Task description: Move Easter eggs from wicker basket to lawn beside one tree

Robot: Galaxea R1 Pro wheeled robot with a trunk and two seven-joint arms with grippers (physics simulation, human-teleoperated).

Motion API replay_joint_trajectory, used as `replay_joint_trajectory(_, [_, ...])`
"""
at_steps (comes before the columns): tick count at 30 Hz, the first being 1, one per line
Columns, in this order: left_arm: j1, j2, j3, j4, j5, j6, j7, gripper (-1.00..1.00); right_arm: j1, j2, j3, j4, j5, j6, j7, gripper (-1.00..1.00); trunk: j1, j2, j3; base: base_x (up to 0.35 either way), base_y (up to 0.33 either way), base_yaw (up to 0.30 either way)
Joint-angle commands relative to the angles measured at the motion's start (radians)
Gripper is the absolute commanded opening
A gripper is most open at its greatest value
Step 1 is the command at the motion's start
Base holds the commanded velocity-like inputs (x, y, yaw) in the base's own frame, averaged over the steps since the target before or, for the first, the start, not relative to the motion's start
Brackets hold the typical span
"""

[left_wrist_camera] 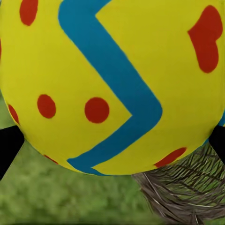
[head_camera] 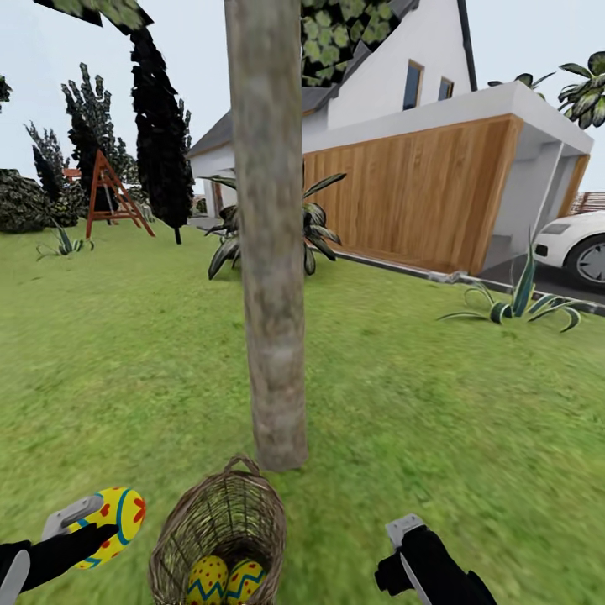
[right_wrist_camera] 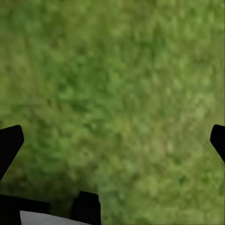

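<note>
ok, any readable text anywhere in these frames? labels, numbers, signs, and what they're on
None readable.
Held egg: only blue zigzag and red dots, no lettering.
Wicker basket and the two eggs in it: no labels.
White car: no plate or badge in view.
House, garage: no signs.

Two eggs (head_camera: pixel 225 581) in the basket (head_camera: pixel 220 521), right of the left end effector (head_camera: pixel 99 519): lower halves cut off.
</note>
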Motion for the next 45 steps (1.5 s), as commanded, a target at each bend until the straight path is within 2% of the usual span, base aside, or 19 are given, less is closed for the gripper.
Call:
replay_joint_trajectory(1, [-0.001, 0.000, 0.002, 0.000, -0.003, 0.005, -0.006, -1.00, -0.001, 0.000, 0.002, -0.002, 0.010, 0.005, 0.007, 1.00, 0.000, -0.001, -0.001, 0.000, 0.000, 0.293])
replay_joint_trajectory(10, [-0.001, 0.000, 0.001, 0.000, -0.005, 0.007, -0.006, -1.00, -0.001, 0.002, 0.002, 0.000, 0.009, 0.006, 0.008, 1.00, 0.000, -0.001, -0.001, -0.108, 0.116, 0.293])
replay_joint_trajectory(14, [-0.001, -0.001, -0.001, 0.001, -0.005, 0.005, -0.006, -1.00, -0.001, 0.001, 0.002, 0.000, 0.006, 0.006, 0.008, 1.00, 0.000, -0.001, -0.001, -0.061, 0.124, 0.083])
replay_joint_trajectory(45, [-0.001, 0.001, 0.006, 0.001, -0.004, 0.005, -0.006, -1.00, -0.001, 0.001, 0.000, 0.001, 0.005, 0.006, 0.009, 1.00, -0.119, 0.216, 0.096, -0.001, 0.001, 0.001])
